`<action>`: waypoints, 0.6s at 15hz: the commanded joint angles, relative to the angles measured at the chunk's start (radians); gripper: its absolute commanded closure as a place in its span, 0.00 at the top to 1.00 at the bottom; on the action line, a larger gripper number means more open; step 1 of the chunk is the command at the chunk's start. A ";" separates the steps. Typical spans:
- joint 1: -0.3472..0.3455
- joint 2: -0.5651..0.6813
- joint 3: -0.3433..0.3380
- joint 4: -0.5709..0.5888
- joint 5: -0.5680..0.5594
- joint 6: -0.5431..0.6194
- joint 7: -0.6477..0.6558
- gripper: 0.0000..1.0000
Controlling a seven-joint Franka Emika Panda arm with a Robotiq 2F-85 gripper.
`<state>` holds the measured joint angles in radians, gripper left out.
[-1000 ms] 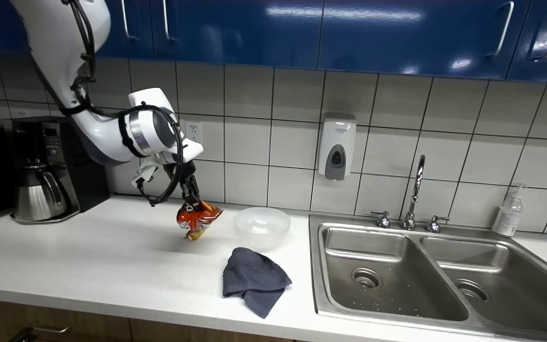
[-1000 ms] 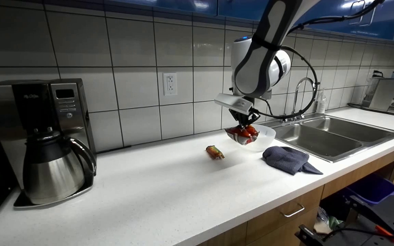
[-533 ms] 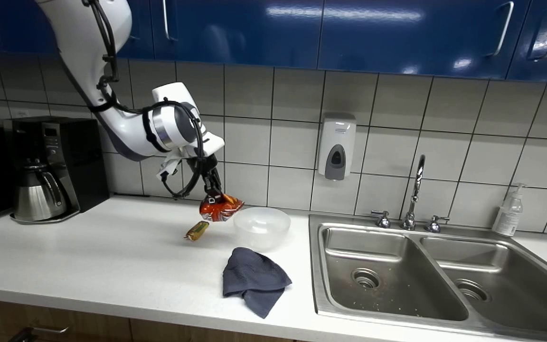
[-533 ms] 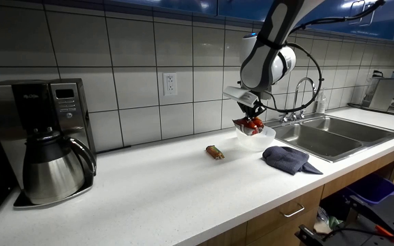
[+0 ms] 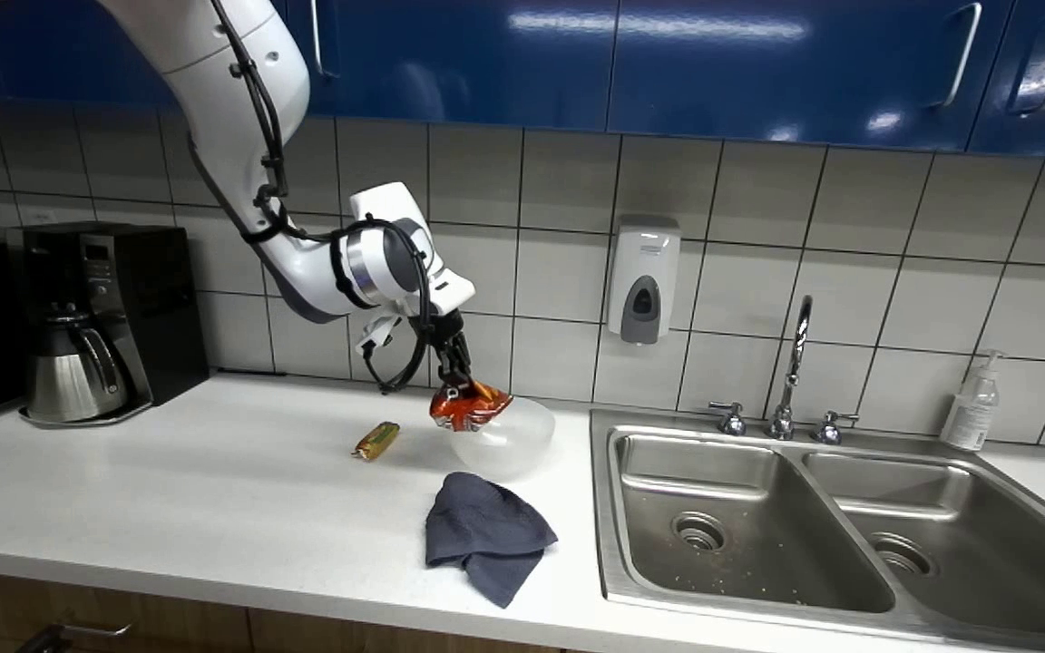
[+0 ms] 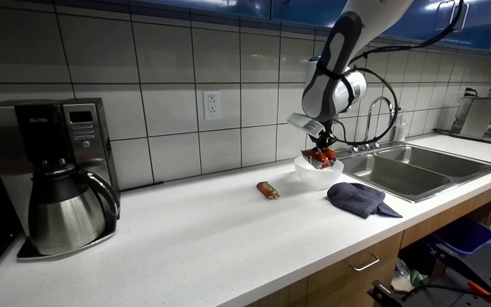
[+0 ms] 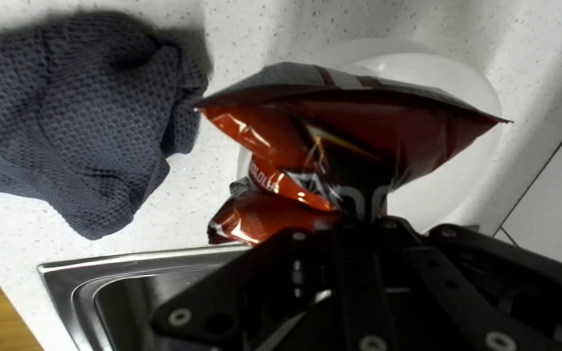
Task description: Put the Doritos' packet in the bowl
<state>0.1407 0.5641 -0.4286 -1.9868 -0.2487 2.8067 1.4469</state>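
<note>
Your white counter [image 6: 177, 247] carries a translucent bowl [image 6: 317, 177], a crumpled blue-grey cloth [image 6: 357, 199] just beside it, a small yellow packet [image 5: 376, 441] near both, and, well apart, a black-and-silver coffee maker [image 6: 43, 136].

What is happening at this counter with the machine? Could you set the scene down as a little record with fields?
Held item: Doritos' packet, red-orange and crinkled
Held by: gripper, closed on it
Packet's place: appears over the bowl; whether they touch cannot be told
Released: not yet
Bowl: translucent whitish, standing on the white counter
Near the bowl: crumpled dark cloth, apart from it
Between coffee maker and bowl: small yellow packet, lying flat
Set into the counter: steel sink, two basins
</note>
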 commanded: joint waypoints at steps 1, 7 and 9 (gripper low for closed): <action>-0.064 0.112 0.019 0.160 0.063 -0.070 -0.031 0.00; -0.134 0.267 0.030 0.355 0.124 -0.163 -0.043 0.00; -0.142 0.301 0.031 0.398 0.128 -0.182 -0.044 0.26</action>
<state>0.0328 0.8062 -0.4211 -1.6943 -0.1478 2.6873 1.4382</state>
